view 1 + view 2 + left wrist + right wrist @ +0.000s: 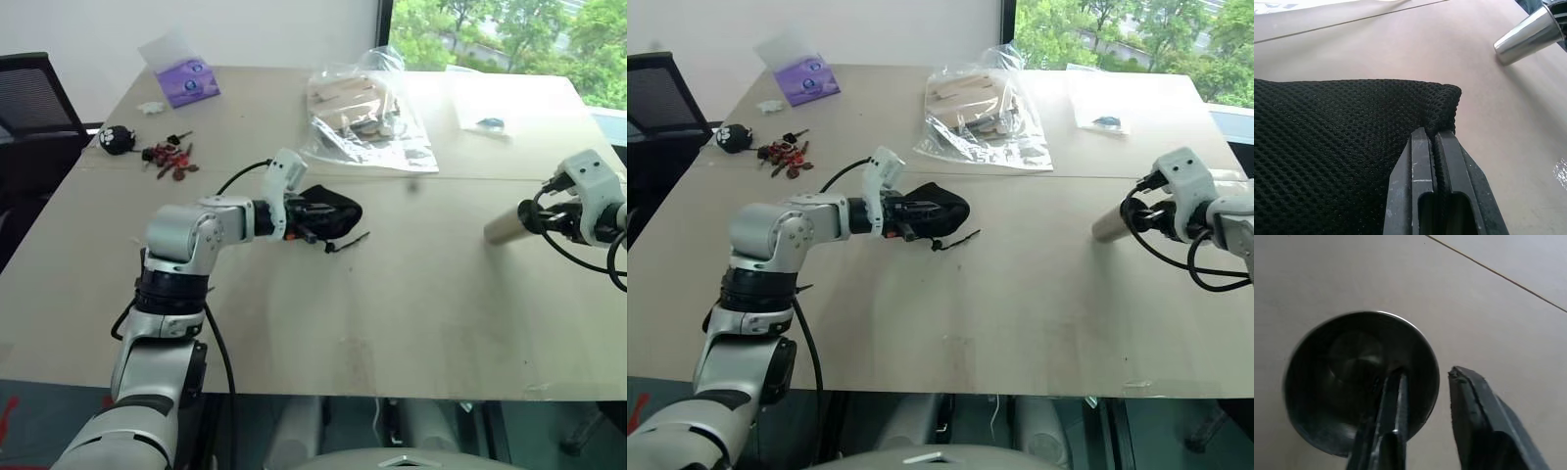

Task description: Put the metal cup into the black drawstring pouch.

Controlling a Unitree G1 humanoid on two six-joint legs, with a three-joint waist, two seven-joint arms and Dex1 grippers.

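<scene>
Fabric of the black drawstring pouch (328,213), which lies mid-table, is pinched at one corner between the closed fingers of the left gripper (1436,142). Well to the right, the metal cup (1109,226) is seen tilted, mouth up, on the table (392,294), its wall straddled by the right gripper (1425,377), one finger inside the mouth, one outside; a firm clamp cannot be confirmed. Lifting, carrying and insertion are judged outstanding.
</scene>
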